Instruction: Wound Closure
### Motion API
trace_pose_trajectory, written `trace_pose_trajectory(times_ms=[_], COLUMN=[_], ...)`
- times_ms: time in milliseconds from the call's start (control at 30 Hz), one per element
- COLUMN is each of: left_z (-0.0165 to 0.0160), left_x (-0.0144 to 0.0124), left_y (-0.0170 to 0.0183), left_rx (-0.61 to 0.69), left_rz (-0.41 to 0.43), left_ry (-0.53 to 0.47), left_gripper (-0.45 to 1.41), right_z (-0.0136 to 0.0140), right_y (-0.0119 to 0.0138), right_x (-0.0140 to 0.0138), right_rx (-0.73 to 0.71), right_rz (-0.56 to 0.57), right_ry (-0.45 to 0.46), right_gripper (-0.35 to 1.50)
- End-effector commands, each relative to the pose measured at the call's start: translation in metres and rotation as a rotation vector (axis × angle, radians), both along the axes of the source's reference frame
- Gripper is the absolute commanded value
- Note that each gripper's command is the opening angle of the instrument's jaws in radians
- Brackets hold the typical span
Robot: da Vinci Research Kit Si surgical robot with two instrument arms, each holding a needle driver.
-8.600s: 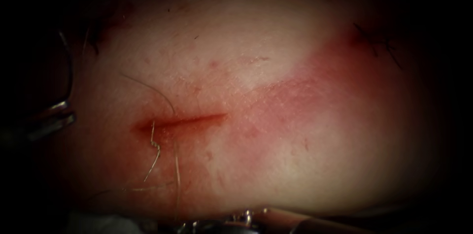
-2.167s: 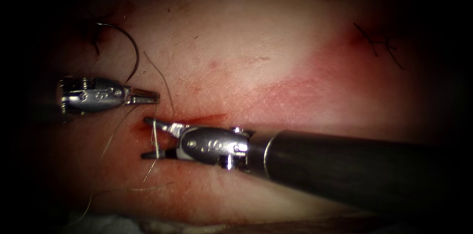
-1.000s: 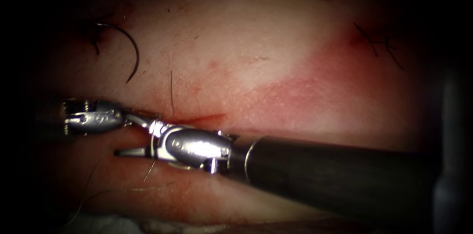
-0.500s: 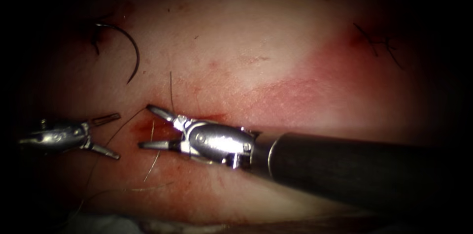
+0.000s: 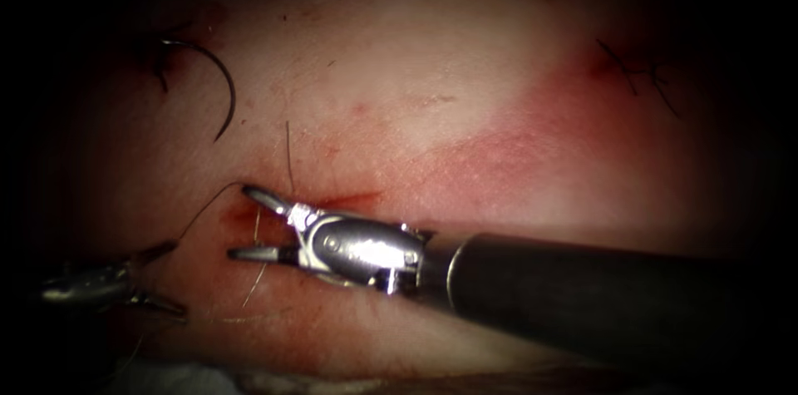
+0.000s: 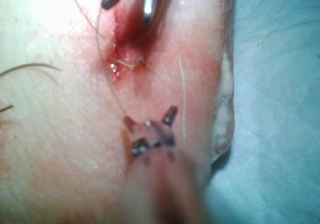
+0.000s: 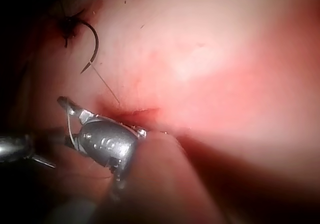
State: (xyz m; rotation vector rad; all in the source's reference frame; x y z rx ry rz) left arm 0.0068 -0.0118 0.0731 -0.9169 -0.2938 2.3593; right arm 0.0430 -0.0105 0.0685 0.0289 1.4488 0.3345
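Two pincers are seen spread open at the left end of the cut [image 5: 328, 199], neither gripping anything. Right pincer [image 5: 246, 223] is held over the cut's left end, with a thread [image 5: 258, 224] strand standing between its jaws, not clamped. Left pincer [image 5: 166, 277] is set further left and lower, empty, with thread running toward it. Needle [image 5: 218, 83] is found lying free on the tissue [image 5: 432, 79], well up and left of both, its curve running top to bottom; the right pincer is judged nearer.
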Motion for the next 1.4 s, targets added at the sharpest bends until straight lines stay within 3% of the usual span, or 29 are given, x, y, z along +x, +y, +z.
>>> trace_pose_trajectory(times_ms=[33, 200, 267, 467, 633, 667, 733, 767, 867, 1100, 1400], left_z=[0.0007, 0.002, 0.0031, 0.0057, 0.0059, 0.006, 0.0068, 0.0071, 0.0072, 0.0037, 0.0006], left_x=[-0.0003, 0.0013, 0.0014, -0.0008, -0.0014, -0.0013, -0.0005, -0.0002, 0.0001, -0.0017, -0.0021], left_y=[-0.0004, 0.0013, 0.0014, -0.0006, 0.0, 0.0002, 0.0004, 0.0003, -0.0009, -0.0014, 0.0044], left_rx=[0.001, -0.003, -0.005, -0.013, -0.05, -0.051, -0.055, -0.052, -0.04, -0.068, -0.141], left_rz=[-0.011, -0.06, -0.078, -0.029, -0.018, -0.017, -0.008, 0.002, 0.04, 0.098, 0.092], left_ry=[0.007, 0.046, 0.058, 0.0, -0.019, -0.02, -0.021, -0.016, -0.021, -0.024, -0.034], left_gripper=[0.86, 0.76, 0.59, 0.42, 0.22, 0.15, -0.38, -0.45, -0.45, -0.45, -0.45], right_z=[0.0004, 0.0002, 0.0001, 0.0002, 0.0002, 0.0001, 0.0, 0.0, 0.0001, 0.0001, 0.001], right_y=[-0.0007, -0.0011, -0.0013, -0.0011, -0.0011, -0.0012, -0.0013, -0.0013, -0.0011, -0.0013, -0.0025], right_x=[0.0008, 0.0009, 0.001, 0.001, 0.0006, 0.0005, 0.0003, 0.0003, 0.0004, 0.0006, 0.0007], right_rx=[0.004, 0.004, 0.004, -0.002, -0.002, -0.002, -0.002, -0.002, -0.002, -0.003, 0.008], right_rz=[-0.003, -0.009, -0.012, -0.011, -0.013, -0.014, -0.016, -0.016, -0.014, -0.015, -0.067], right_ry=[0.001, 0.001, 0.004, 0.002, 0.003, 0.003, 0.005, 0.005, 0.003, 0.003, -0.022], right_gripper=[1.48, 1.48, 1.48, 1.48, 1.48, 1.48, 1.47, 1.47, 1.47, 1.45, 1.4])
